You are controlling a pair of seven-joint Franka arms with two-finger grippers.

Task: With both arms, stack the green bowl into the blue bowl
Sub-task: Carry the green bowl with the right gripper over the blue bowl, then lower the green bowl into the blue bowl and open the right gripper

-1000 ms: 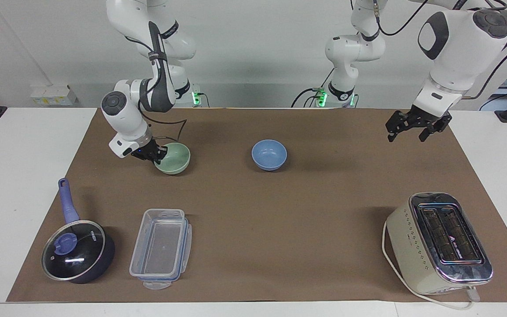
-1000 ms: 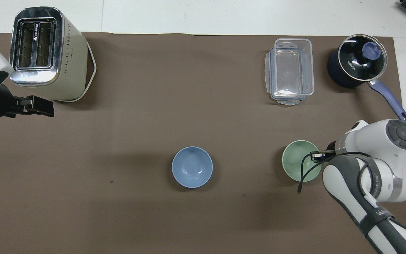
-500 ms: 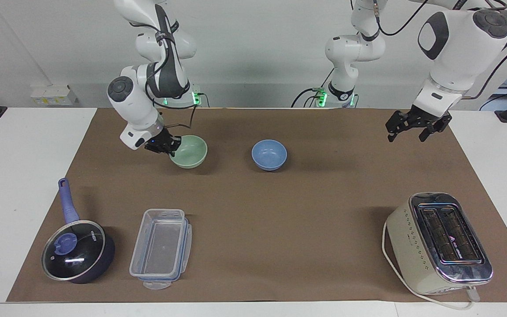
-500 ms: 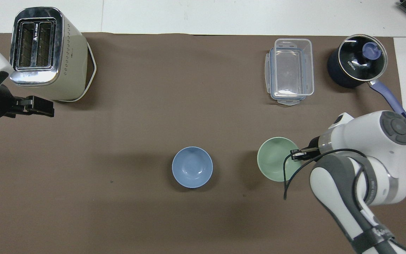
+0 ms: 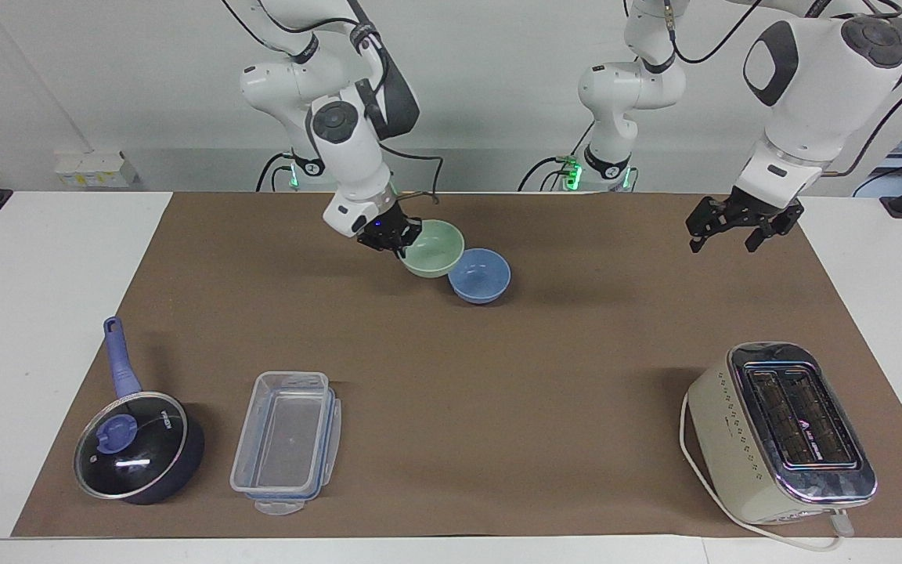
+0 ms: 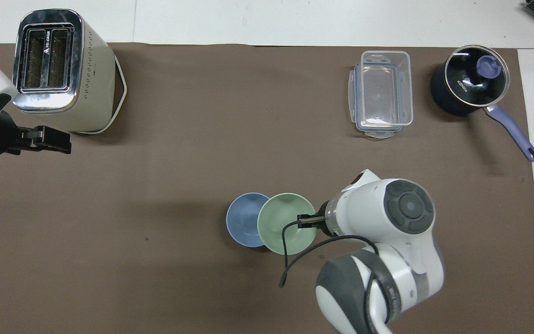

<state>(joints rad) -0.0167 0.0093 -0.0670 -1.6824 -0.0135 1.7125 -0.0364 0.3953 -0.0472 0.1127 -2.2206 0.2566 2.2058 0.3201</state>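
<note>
My right gripper [image 5: 398,235] is shut on the rim of the pale green bowl [image 5: 432,248] and holds it up in the air, partly over the blue bowl [image 5: 481,276]. The blue bowl stands upright on the brown mat near the middle. In the overhead view the green bowl [image 6: 285,222] overlaps the blue bowl [image 6: 244,219] on the side toward the right arm's end, with the right gripper [image 6: 308,221] at its rim. My left gripper [image 5: 736,227] is open and empty, waiting above the mat at the left arm's end; it also shows in the overhead view [image 6: 47,140].
A cream toaster [image 5: 780,433] stands at the left arm's end, farther from the robots. A clear plastic container [image 5: 286,441] and a dark blue lidded saucepan [image 5: 136,442] sit at the right arm's end, farther from the robots. The brown mat [image 5: 498,376] covers the table.
My right gripper has lifted the green bowl off the mat and carried it toward the middle, to partly over the blue bowl. The left arm has not moved.
</note>
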